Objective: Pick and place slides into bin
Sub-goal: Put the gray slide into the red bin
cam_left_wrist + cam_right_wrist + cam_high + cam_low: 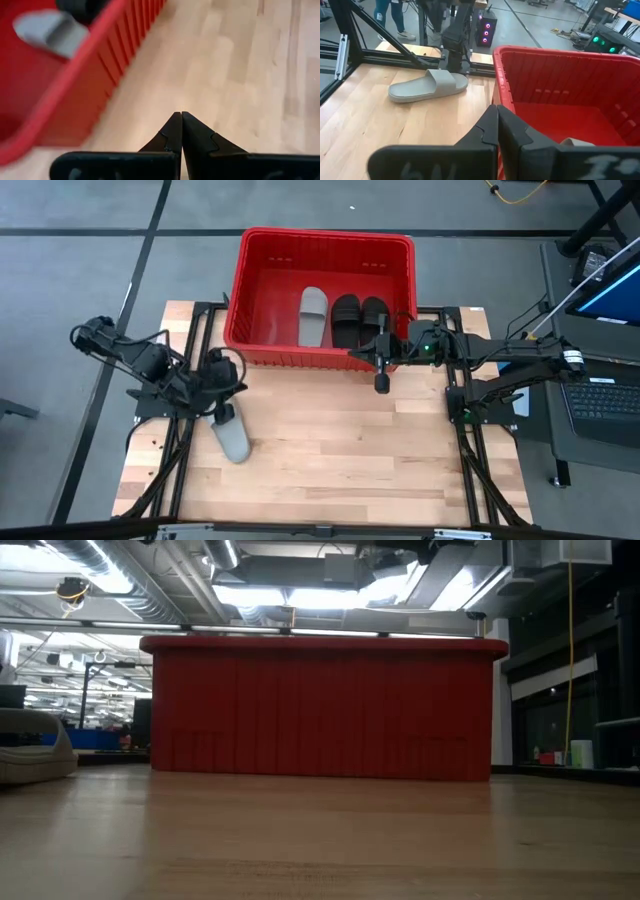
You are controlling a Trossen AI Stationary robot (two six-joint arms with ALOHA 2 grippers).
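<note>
The red bin (322, 250) stands at the table's far edge and shows in the low view (320, 710). It holds one light grey slide (313, 315) and two black slides (358, 318) side by side. A second grey slide (233, 436) lies sole down on the table's left part, and it also shows in the right wrist view (427, 85). My left gripper (228, 395) is shut and empty (181, 117), just on the far side of that slide. My right gripper (355, 352) is shut and empty (497, 109), over the bin's near rim.
Bare wood (350, 450) lies between the bin and the table's near edge. Dark arm frames (465, 440) run along both table sides. A laptop (605, 395) sits off the table's right. A person's legs (390, 17) show in the room beyond.
</note>
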